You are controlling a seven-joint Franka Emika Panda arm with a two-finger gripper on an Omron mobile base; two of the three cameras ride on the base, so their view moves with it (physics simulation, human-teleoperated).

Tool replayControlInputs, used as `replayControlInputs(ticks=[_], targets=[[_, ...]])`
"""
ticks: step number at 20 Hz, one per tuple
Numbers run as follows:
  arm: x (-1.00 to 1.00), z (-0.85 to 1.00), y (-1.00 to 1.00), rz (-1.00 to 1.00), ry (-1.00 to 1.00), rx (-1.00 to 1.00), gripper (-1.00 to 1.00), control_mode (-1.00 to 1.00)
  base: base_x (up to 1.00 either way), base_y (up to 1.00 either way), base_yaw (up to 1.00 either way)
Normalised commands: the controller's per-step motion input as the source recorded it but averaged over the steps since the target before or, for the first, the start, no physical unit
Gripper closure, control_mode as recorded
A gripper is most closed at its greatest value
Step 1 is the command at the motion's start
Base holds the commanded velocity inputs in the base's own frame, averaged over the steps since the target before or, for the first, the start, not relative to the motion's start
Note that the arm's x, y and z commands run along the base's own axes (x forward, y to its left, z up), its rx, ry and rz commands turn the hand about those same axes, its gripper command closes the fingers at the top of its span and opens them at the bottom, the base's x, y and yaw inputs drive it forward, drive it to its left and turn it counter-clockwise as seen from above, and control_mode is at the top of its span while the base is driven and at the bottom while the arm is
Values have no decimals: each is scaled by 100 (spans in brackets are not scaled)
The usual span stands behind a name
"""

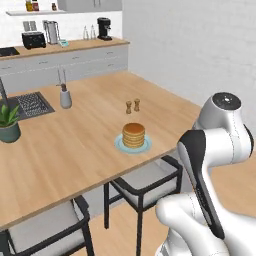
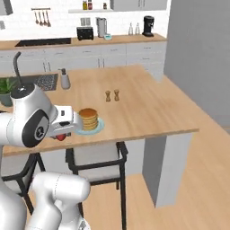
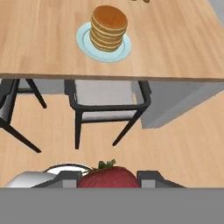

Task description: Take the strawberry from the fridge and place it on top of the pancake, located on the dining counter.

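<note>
Strawberry in hand, pancake not yet reached

Left base view: I see the pancake (image 1: 133,135) near the surface (image 1: 75,145) edge. Right base view: my gripper (image 2: 60,136) sits beside it, low. Hand view: gripper clamped on the strawberry (image 3: 108,178); approaching this low, I risk clipping the edge or toppling the stack

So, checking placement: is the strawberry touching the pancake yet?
Apart. Hand view: strawberry sits between the jaws, off the counter's edge, pancake far ahead.
</note>
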Motion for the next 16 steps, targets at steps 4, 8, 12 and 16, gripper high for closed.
replayControlInputs(ticks=[4,8,12,16], targets=[[0,0,0,0,0,0,100,100,67,-29,51],[0,0,0,0,0,0,100,100,51,-46,40],[0,0,0,0,0,0,100,100,58,-53,30],[0,0,0,0,0,0,100,100,72,-22,20]])
